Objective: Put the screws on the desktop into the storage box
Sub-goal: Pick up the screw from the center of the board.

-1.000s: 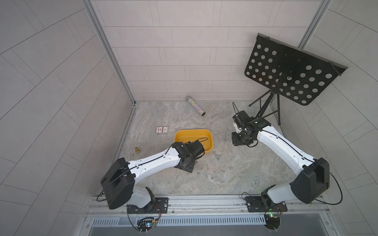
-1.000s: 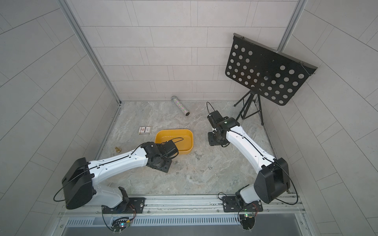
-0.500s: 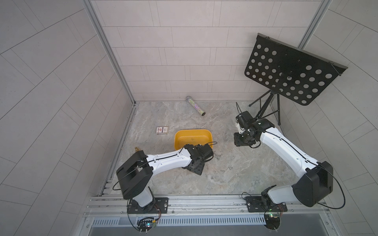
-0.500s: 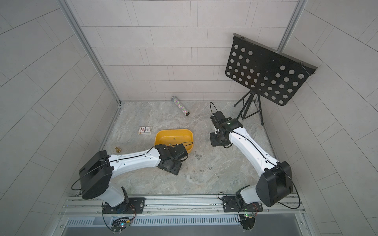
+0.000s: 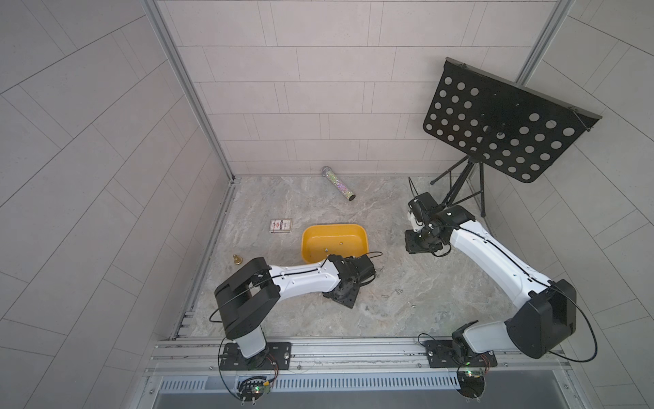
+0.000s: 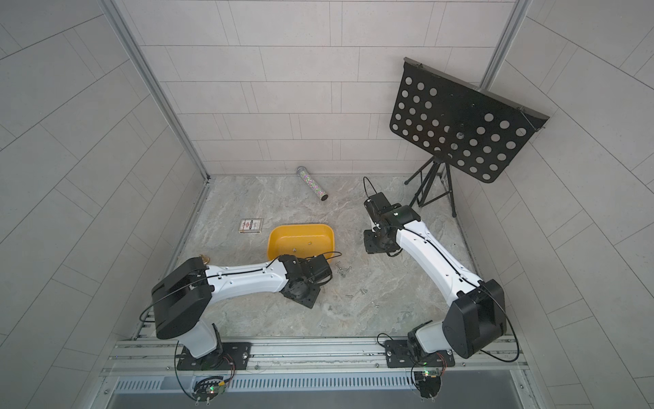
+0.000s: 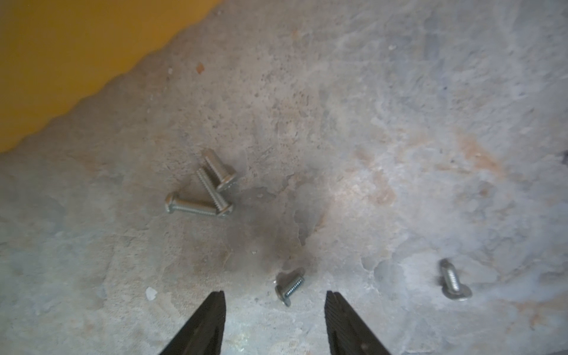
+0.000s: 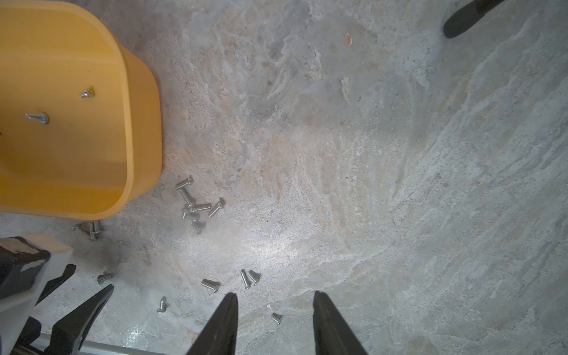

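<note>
The yellow storage box stands mid-desktop with two screws lying inside. Several more screws are scattered over the marble desktop near and right of it. My left gripper is low over the desktop by the box's near right corner, open, and one screw lies loose just ahead of its fingertips. A cluster of three screws lies farther ahead. My right gripper hangs open well above the desktop right of the box, holding nothing. The right wrist view also shows the left gripper.
A small printed card box lies left of the storage box, and a brass bell sits near the left wall. A glittery tube lies at the back. A black music stand rises at the back right, one tripod foot near my right arm.
My left arm has swung rightward along the box's near side and come down to the screws at its corner. The right arm has barely shifted.
</note>
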`<state>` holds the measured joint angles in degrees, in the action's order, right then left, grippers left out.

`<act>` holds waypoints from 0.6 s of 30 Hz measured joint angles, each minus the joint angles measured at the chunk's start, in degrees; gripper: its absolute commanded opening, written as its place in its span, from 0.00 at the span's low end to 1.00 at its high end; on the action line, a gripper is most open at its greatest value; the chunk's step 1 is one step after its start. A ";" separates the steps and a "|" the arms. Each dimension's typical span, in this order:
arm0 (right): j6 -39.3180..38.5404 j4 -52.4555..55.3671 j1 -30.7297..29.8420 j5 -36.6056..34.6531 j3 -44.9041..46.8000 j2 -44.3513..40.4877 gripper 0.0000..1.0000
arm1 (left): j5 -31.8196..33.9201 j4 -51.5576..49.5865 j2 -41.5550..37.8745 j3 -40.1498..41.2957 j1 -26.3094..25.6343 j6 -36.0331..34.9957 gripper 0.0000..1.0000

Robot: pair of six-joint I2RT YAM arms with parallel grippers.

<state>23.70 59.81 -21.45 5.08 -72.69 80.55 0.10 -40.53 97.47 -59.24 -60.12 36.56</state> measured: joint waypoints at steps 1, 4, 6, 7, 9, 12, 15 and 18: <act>-0.02 0.00 0.00 0.00 0.00 0.00 0.44 | -0.13 0.13 0.20 0.00 -0.17 0.02 0.55; -0.15 0.00 0.00 0.00 0.00 0.00 0.44 | -0.52 0.44 0.81 0.02 -0.42 -0.02 0.51; -0.17 0.00 0.00 0.00 0.00 0.00 0.44 | -0.81 0.70 1.18 0.04 -0.46 -0.07 0.48; -0.15 0.00 0.00 0.00 0.00 0.00 0.44 | -0.96 0.85 1.36 0.07 -0.46 -0.09 0.47; -0.17 0.00 0.00 0.00 0.00 0.00 0.44 | -1.16 1.03 1.68 0.11 -0.52 -0.09 0.46; -0.17 0.00 0.00 0.00 0.00 0.00 0.43 | -1.42 1.33 2.23 0.28 -0.79 -0.09 0.42; -0.20 0.00 0.00 0.00 0.00 0.00 0.43 | -1.60 1.46 2.60 0.46 -0.92 -0.17 0.38; -0.17 0.00 0.00 0.00 0.00 0.00 0.42 | -1.55 1.57 2.64 0.46 -1.03 -0.35 0.37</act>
<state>23.53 59.81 -21.45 5.08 -72.69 80.55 -1.45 -38.96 100.12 -58.78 -61.14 36.21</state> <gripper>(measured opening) 0.428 0.375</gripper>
